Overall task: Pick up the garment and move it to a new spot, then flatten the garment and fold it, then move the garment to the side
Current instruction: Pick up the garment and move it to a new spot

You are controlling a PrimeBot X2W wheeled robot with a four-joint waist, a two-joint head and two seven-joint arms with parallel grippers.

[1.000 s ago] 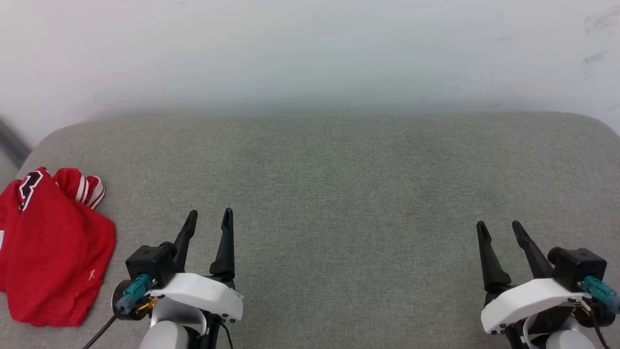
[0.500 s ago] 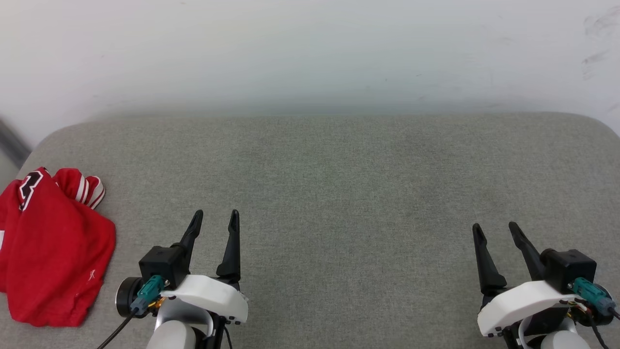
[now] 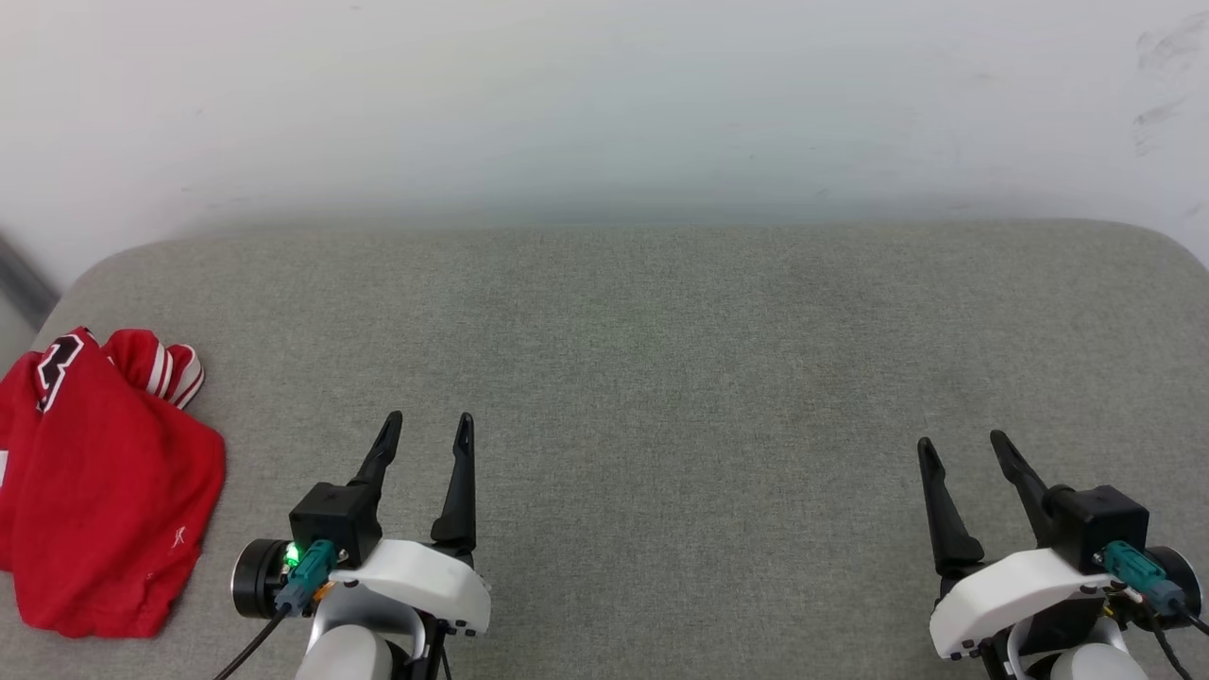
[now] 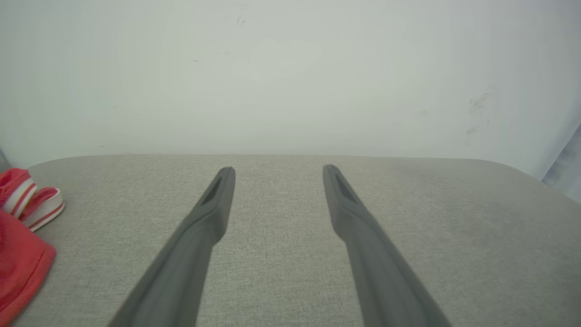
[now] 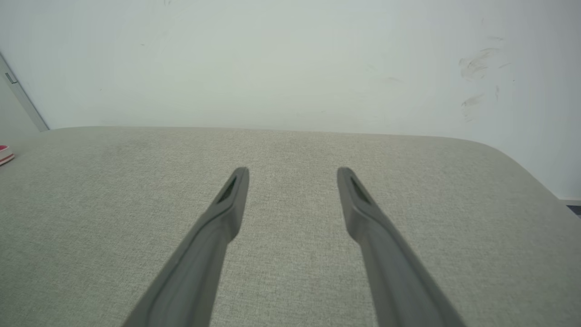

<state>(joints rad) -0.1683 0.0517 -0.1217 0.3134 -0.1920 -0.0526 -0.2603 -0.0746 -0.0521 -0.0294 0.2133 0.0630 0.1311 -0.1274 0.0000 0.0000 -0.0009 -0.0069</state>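
One garment (image 3: 104, 482), a red jersey, lies crumpled at the left edge of the desk (image 3: 661, 359), partway between the far left corner and the near edge, and part of it runs out of the head view on the left. A black figure with a white outline (image 3: 55, 364) shows near its far end, and a fold of white-and-red striped trim (image 3: 175, 370) sticks out beside that, toward the middle of the desk. The desk has a grey woven cover and rounded far corners, and its far edge meets a pale wall (image 3: 604, 94).

Just to the right of the garment and apart from it, the left gripper (image 3: 429, 417) hangs over the near edge of the desk. Its two dark fingers point toward the far edge and are spread with nothing between them. A small green light (image 3: 292, 554) glows on its wrist. In the left wrist view the same gripper (image 4: 278, 169) stands over bare grey cover, with the garment (image 4: 18, 263) at that view's left edge.

Well apart, toward the near right corner, the right gripper (image 3: 961, 439) is also spread and empty, its fingers pointing the same way. In the right wrist view its fingers (image 5: 227, 213) frame bare cover. Dark scuffs (image 3: 1166, 57) mark the wall at the far right.
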